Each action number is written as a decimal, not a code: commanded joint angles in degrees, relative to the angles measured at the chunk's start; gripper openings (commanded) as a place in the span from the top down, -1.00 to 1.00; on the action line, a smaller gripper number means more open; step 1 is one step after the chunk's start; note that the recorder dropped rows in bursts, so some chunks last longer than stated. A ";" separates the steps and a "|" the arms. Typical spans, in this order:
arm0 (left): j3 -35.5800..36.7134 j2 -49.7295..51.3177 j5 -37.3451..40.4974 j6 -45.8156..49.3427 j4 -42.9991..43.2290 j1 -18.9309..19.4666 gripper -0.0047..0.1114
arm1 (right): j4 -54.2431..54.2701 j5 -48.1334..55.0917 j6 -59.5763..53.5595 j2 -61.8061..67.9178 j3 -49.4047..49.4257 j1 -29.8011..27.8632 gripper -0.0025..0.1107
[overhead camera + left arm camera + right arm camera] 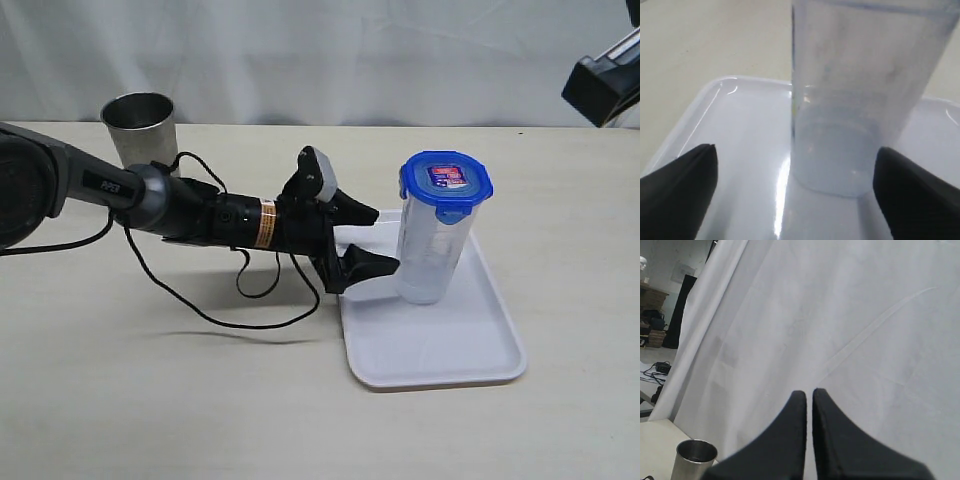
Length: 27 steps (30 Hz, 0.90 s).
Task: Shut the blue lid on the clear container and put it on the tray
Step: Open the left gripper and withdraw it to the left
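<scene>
Looks to be at the release step, with the clear container (pixel 432 250) upright on the tray (pixel 470 350), long axis vertical, mouth upward and capped by the blue lid (pixel 446 185), sticker face up. With the left gripper (pixel 385 240) spread wide just beside the container's base and holding nothing, and the right gripper (pixel 809 392) pinched shut, empty and raised well clear, calls next for backing the left arm straight out without brushing so tall and narrow a thing.
</scene>
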 commanded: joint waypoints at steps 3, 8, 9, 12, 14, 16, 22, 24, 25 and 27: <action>-0.31 -1.51 0.38 -3.25 4.41 2.19 -0.07 | 0.18 0.36 -0.10 -0.20 0.29 -0.23 0.88; -0.31 -5.13 1.29 -12.73 10.17 3.61 0.58 | 0.18 0.36 -0.10 -0.20 0.29 -0.23 0.88; -0.31 -6.12 2.07 -14.79 12.24 3.87 0.71 | 0.18 0.36 -0.10 -0.20 0.29 -0.23 0.88; -0.31 -9.27 5.95 -21.94 21.66 3.92 0.92 | 0.18 0.36 -0.10 -0.20 0.29 -0.23 0.88; -0.31 -11.59 10.75 -30.62 26.12 3.56 0.92 | 0.18 0.36 -0.10 -0.20 0.29 -0.23 0.88; 0.73 -13.75 15.73 -36.78 26.12 3.59 0.92 | 0.18 0.36 -0.10 -0.20 0.29 -0.23 0.88; 7.84 -22.55 38.18 -38.95 26.12 2.26 0.92 | 0.18 0.59 -0.10 -0.20 0.29 -0.23 0.88; 11.17 -26.02 48.27 -38.94 26.12 1.20 0.92 | 0.18 0.59 -0.10 -0.20 0.29 -0.23 0.88; 12.43 -27.37 52.82 -38.94 26.12 0.76 0.92 | 0.18 0.59 -0.10 -0.20 0.29 -0.23 0.88; 15.34 -30.67 62.22 -38.94 26.12 -0.27 0.92 | 0.18 0.59 -0.10 -0.20 0.29 -0.23 0.88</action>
